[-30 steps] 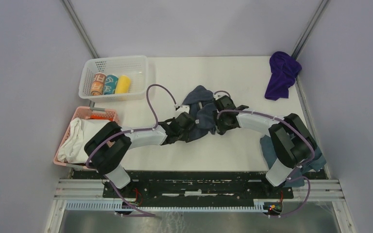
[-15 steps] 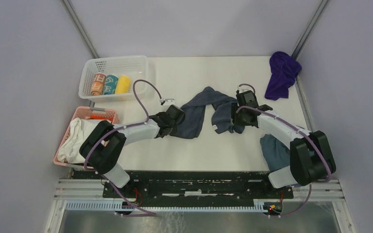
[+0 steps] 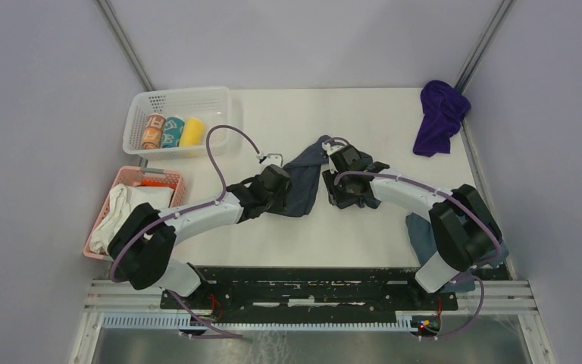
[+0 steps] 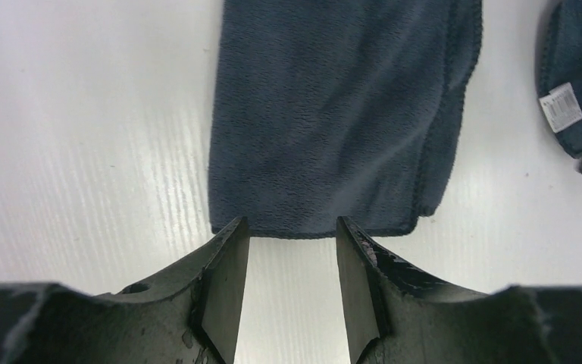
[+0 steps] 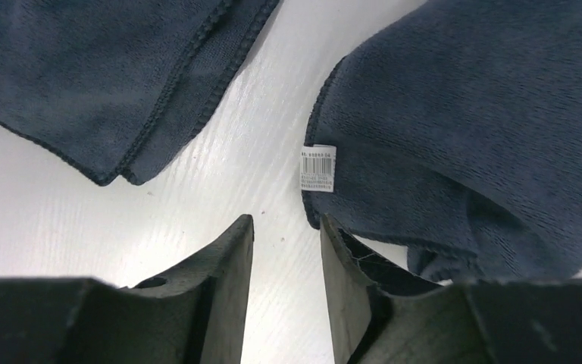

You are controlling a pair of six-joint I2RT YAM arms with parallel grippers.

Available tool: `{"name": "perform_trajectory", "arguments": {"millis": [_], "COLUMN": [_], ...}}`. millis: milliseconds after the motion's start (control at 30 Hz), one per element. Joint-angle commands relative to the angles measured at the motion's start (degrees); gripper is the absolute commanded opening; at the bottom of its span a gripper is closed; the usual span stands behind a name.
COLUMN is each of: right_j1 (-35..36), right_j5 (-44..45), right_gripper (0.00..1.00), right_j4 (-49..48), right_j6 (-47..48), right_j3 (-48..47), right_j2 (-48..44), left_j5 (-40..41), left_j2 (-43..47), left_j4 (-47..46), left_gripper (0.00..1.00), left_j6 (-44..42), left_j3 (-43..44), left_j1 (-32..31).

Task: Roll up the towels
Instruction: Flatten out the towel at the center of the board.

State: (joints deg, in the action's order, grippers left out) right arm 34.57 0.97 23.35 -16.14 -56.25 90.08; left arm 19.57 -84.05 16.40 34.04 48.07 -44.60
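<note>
Slate-grey towel (image 4: 326, 114) lies unrolled just ahead of my left gripper (image 4: 292, 231) and right gripper (image 5: 286, 227), both slack and empty, and the purple towel (image 3: 439, 114) way past my right fingers isn't rolled either.

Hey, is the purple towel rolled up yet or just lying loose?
Loose, not rolled. The purple towel lies in a crumpled heap at the far right corner of the table, with no cylinder shape.

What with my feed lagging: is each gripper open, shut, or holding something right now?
Left gripper: open, holding nothing, at the grey towel edge.
Right gripper: open, holding nothing.
</note>
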Motion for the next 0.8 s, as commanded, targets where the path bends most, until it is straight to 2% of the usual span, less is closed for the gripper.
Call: {"name": "perform_trajectory", "arguments": {"millis": [0,467,533,700,767], "right_j1": [0.8,1.6,1.6,1.6,1.6], "right_j5": [0.1,7.2,6.9,3.8,3.5], "right_gripper": [0.44,0.39,0.33,0.03,0.01], "right_j4": [-0.3,4.2,4.2,3.0,2.6], "right_j6": [0.8,1.5,1.7,1.6,1.5], "right_j3": [-4.2,-5.4,-5.3,-4.8,-4.7], "right_j2": [4.5,12.5,13.3,12.5,11.5], "left_j5": [-3.4,-6.1,-6.2,-6.4,-6.2], "left_j2": [1.6,-1.8,-2.4,-5.0,-6.0], "left_j4": [-2.5,-4.4,-4.6,-4.5,-4.4], "left_gripper": [0.53,0.53,0.53,0.53,0.53], "left_j6": [1.2,0.4,0.2,-0.7,-1.3], "left_j3": [1.3,3.3,3.7,5.7,6.5], "left_j1": [-0.8,-2.5,-2.9,-4.3,-5.1]}}
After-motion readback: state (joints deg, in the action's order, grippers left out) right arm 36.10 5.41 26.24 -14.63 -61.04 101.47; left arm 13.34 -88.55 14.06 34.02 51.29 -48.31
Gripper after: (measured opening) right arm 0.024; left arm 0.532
